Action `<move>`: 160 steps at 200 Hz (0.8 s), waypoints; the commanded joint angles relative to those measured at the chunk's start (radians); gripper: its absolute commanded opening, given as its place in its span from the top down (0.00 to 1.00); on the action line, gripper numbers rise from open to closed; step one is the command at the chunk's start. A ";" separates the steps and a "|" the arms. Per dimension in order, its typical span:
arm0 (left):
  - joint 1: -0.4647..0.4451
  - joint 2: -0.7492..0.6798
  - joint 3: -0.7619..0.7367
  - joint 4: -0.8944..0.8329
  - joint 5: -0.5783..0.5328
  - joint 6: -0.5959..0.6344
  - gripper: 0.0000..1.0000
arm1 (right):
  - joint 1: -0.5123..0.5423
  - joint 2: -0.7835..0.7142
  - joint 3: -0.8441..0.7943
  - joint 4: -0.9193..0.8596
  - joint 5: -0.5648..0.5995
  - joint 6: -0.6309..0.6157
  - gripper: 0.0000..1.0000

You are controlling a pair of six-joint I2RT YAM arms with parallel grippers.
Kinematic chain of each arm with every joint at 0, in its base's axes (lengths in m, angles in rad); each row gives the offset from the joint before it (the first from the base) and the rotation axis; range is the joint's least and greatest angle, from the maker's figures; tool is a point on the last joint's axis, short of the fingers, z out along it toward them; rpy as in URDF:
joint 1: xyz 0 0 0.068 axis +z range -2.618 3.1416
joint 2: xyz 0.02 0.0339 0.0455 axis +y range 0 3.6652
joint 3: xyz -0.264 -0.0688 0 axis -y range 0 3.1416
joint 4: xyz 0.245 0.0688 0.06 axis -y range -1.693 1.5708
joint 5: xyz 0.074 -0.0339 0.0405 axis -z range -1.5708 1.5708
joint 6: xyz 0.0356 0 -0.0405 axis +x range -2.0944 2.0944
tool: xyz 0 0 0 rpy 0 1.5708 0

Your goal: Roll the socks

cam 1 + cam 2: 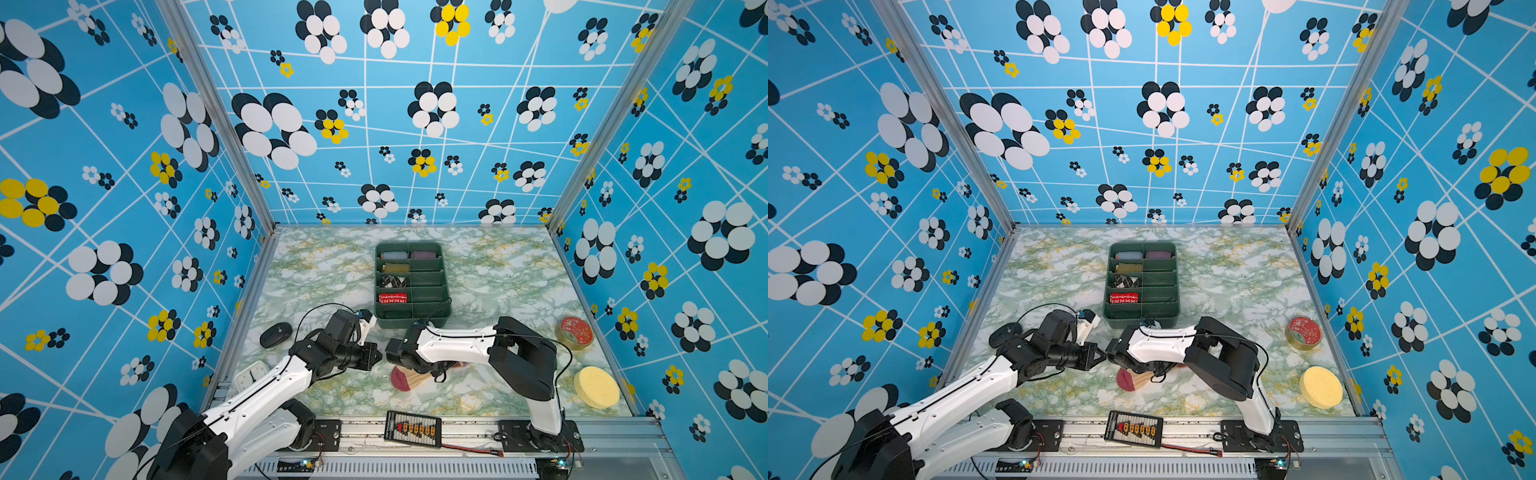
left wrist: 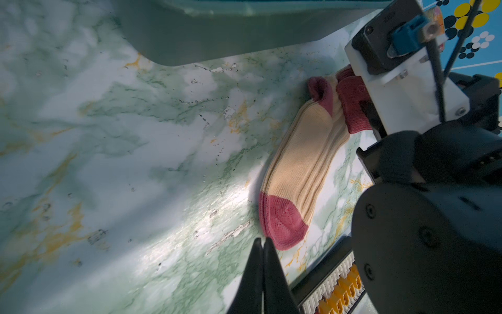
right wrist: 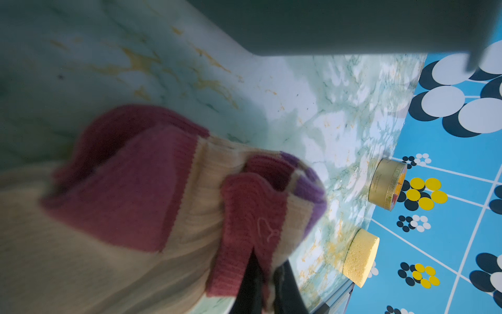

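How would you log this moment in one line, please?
socks: toe end flat on table | right gripper: shut on cuff end | left gripper: shut, empty, near toe

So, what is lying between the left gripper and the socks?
Nothing: the left wrist view shows only bare marble table between the shut left gripper and the toe of the socks.

In both top views the right arm (image 1: 457,347) covers most of the socks (image 1: 405,379) — only the dark red toe end and a bit of cream peek out. In the right wrist view the socks are blurry and run off the edge, and the tips of the right hand (image 3: 267,280) are buried in the cuff. The green tray (image 3: 353,24) is a cut-off blur there. The far rolls (image 1: 395,254) in it look too small to tell.
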 commanded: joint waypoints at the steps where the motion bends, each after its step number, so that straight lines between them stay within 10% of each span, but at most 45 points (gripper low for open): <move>1: 0.011 -0.013 0.026 -0.033 0.017 0.018 0.94 | 0.003 0.004 -0.003 0.005 0.000 0.016 0.91; 160: -0.057 -0.009 0.015 -0.025 -0.031 0.004 0.94 | -0.079 -0.142 -0.113 0.062 -0.048 0.059 0.92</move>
